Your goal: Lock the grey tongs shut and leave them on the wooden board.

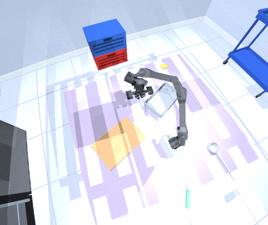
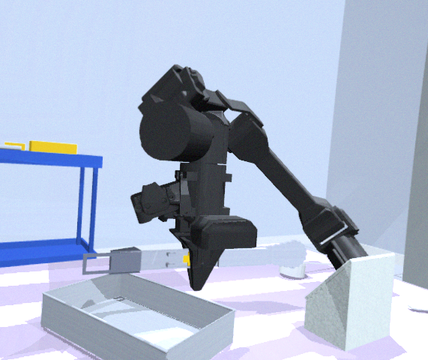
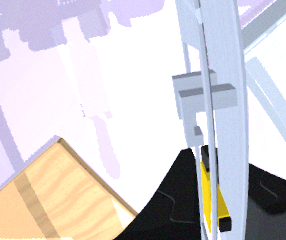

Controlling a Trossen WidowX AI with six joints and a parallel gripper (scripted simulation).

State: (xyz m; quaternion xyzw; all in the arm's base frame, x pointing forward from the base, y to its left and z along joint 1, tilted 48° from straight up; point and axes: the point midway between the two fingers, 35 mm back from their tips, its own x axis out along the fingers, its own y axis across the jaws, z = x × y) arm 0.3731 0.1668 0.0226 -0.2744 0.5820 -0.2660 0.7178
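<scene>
The grey tongs (image 1: 142, 106) (image 2: 151, 259) (image 3: 230, 60) are off the roasting tin, held in the air about level. In the exterior view the grey hinge block (image 2: 125, 260) with its loop is at the left and the scalloped tips (image 2: 286, 252) are at the right. The two arms lie close together in the wrist view. My gripper (image 1: 140, 97) (image 2: 196, 286) (image 3: 196, 157) is shut on the tongs near a yellow part (image 3: 214, 197) and points down. The roasting tin (image 1: 153, 113) (image 2: 101, 334) is beside and below it. The wooden board (image 1: 119, 145) (image 3: 73, 190) bears nothing. Whether the lock is engaged cannot be seen.
A pale wedge-shaped block (image 1: 166, 148) (image 2: 369, 306) stands by the arm's base. A round white cup with a long handle (image 1: 213, 148) and a green-handled tool (image 1: 187, 198) lie to the right. A yellow disc (image 1: 164, 65) lies at the back. A blue cart (image 1: 255, 67) (image 2: 35, 247) stands farther off.
</scene>
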